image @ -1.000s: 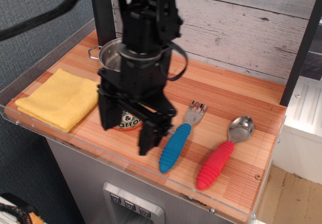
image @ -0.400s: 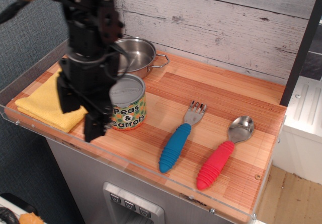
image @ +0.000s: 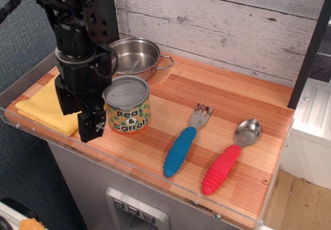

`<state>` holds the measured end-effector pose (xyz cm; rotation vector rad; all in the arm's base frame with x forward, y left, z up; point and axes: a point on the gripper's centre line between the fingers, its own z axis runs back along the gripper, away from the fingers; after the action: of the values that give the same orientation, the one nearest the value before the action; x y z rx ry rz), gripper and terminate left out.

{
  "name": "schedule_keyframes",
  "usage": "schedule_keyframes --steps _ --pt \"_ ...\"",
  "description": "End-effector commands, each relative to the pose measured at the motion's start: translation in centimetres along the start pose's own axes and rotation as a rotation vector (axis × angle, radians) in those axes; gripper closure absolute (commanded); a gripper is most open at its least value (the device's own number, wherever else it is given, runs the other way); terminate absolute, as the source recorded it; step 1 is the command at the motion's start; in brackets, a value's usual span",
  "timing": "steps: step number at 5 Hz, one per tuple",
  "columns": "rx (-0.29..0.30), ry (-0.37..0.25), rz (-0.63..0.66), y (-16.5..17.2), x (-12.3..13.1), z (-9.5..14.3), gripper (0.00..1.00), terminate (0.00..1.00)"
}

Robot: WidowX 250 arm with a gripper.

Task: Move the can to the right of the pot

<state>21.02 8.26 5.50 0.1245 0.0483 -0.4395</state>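
Take the pot (image: 135, 56) as landmark. The can (image: 127, 104) stands upright on the bench (image: 227, 101) just in front of the pot. Your pincer (image: 78, 117) hangs just left of the can, fingers spread, gripping nothing; approach rightward.

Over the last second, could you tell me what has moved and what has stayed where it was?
The gripper swung from over the can to its left, above the yellow cloth, leaving the can uncovered; whether its jaws are open is unclear. The can stayed where it was. The pot, fork and spoon kept their places.
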Motion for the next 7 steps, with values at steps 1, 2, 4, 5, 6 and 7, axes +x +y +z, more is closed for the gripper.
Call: schedule_keyframes --steps 1,2,4,5,6,7 --pt "0.000 -0.047 -0.057 1.1 2.6 0.5 0.00 0.00" --pt "-0.007 -0.057 -0.071 1.1 3.8 0.5 0.00 0.00" --pt "-0.011 -0.058 -0.050 1.1 6.6 1.2 0.00 0.00" --pt "-0.018 -0.072 -0.033 1.2 7.6 1.4 0.00 0.00" --pt "-0.023 -0.072 -0.018 1.4 8.7 1.3 0.00 0.00" --pt "-0.026 -0.090 0.008 1.6 9.6 1.4 0.00 0.00"
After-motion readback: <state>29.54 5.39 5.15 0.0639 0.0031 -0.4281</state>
